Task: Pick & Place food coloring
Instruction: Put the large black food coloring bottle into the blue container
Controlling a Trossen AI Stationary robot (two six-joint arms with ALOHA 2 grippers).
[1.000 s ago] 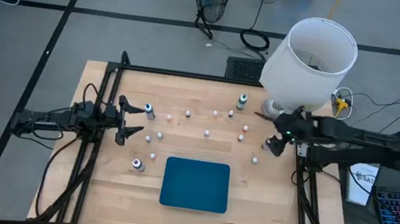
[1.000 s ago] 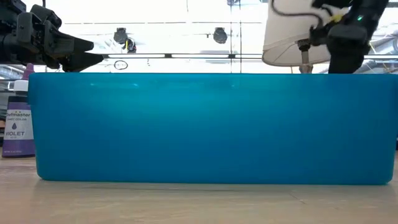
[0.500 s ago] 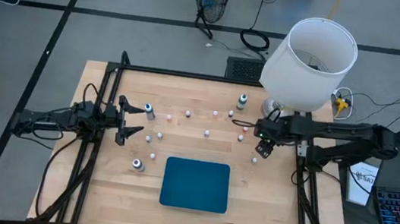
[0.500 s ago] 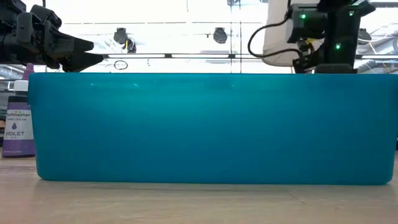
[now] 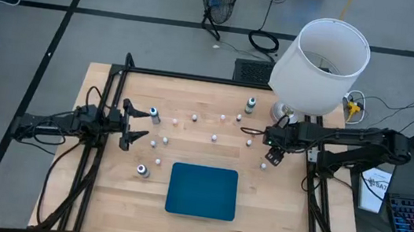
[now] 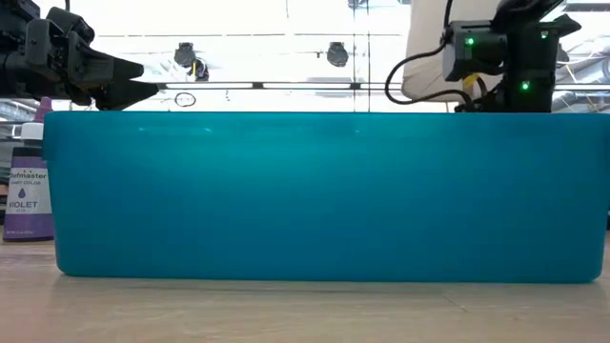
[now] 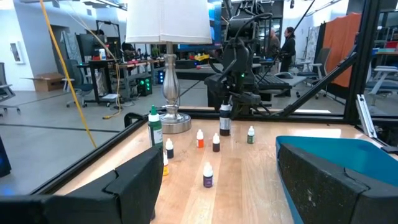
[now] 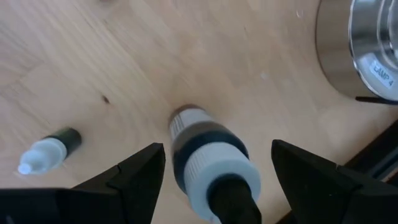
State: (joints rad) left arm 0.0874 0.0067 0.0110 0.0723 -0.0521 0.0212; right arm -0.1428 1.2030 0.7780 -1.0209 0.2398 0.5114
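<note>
Table [image 5: 103, 190] is pale wood with black frame rails on both sides; largest thing on it we see is the white lampshade [image 5: 322, 67] on its metal lamp base [image 7: 169, 121] at the far right corner, then the flat dark-blue tray [image 5: 202, 191] near the front edge, which fills most of the low view. Right arm reaches in from the right, and the right pincer [image 8: 214, 171] hangs above a bottle with a white cap [image 8: 208, 165] standing just beside the lamp base; fingers [image 8: 134, 174] are spread apart, one on each side of the bottle, not touching it as far as we can tell. Left pincer [image 5: 136, 123] sits over the table's left side, well apart from the right one, fingers spread wide with nothing between them. Food coloring bottles [image 5: 214, 138] are scattered over the far half of the table between the two arms: a taller green one [image 7: 154, 126] near the lamp, an orange one [image 7: 199, 139], several small dark ones with pale caps. One small bottle [image 8: 48, 149] stands upright near the right pincer. A violet-labelled bottle [image 6: 27, 181] stands just left of the tray in the low view.
</note>
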